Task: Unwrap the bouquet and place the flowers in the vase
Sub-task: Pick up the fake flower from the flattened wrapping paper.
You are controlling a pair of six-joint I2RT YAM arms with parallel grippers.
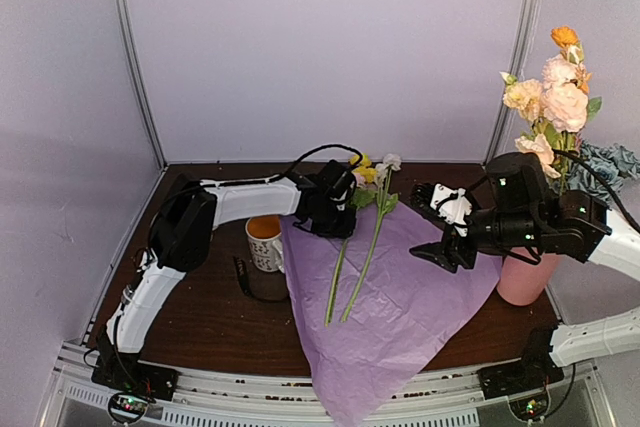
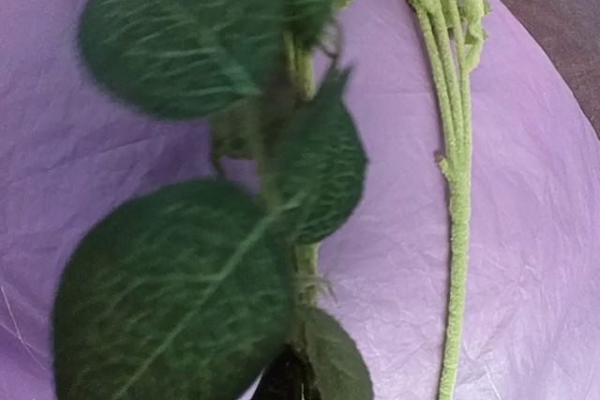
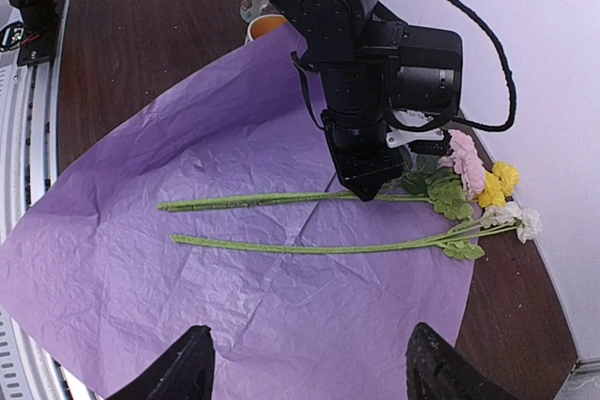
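Where the top view reaches, the vase [image 1: 522, 282], holding flowers [image 1: 555, 97], stands just right of the paper [image 1: 400, 317]. Left wrist: a leafy stem [image 2: 302, 269] and a bare stem [image 2: 457, 231] lie on the paper. Right wrist: left gripper [image 3: 364, 189] jaws pinch the leafy stem; right gripper [image 3: 309, 372] jaws wide, empty.

White arm links [image 1: 250, 199], black joint housings [image 1: 185, 227], looping black cables [image 1: 320, 152].
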